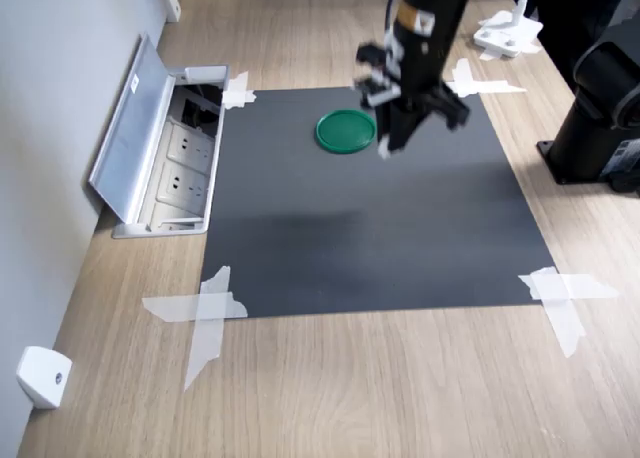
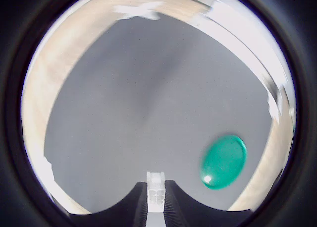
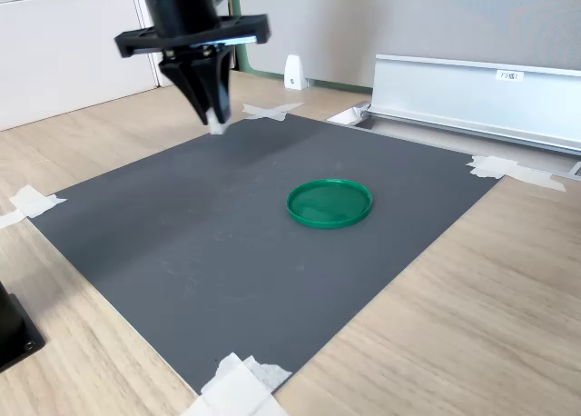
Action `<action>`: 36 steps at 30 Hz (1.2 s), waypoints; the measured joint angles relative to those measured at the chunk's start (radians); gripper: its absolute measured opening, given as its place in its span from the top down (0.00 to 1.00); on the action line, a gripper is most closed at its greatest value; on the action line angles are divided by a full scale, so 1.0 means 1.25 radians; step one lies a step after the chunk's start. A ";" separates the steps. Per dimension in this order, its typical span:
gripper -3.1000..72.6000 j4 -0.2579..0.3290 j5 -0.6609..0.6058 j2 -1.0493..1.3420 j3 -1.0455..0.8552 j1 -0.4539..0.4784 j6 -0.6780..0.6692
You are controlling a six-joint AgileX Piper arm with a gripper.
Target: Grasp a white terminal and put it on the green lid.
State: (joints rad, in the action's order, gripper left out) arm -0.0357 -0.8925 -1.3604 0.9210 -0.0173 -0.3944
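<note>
White terminal pinched between jaws of gripper, long axis along the fingers, poking out past the tips. Held above dark mat, beside green lid, not touching it.

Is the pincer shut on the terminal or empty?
Shut on it: the wrist view shows the tiny white plastic terminal clamped between the pincer's black fingers, lifted above the mat.

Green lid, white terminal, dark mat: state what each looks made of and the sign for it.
Green lid: likely moulded plastic, glossy, with a bright glare spot in the wrist view and a raised rim.
White terminal, pinched in the gripper: probably plastic, opaque white with small moulded cells.
Dark mat: thin matte sheet, maybe paper or plastic film, flat, edges taped down, no glare.
</note>
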 joint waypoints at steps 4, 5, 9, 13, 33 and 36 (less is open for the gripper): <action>0.84 -0.001 0.009 -0.002 0.000 0.134 -0.022; 0.84 -0.002 0.020 -0.004 0.000 0.167 -0.035; 0.84 -0.003 0.077 -0.038 0.000 0.260 -0.098; 0.84 0.000 0.128 -0.104 0.000 0.285 -0.142; 0.80 0.116 0.215 -0.217 0.000 0.286 -0.134; 0.73 0.118 0.215 -0.217 0.000 0.286 -0.136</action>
State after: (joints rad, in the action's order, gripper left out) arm 0.1119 -0.6237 -1.6312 0.9210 0.3401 -0.5645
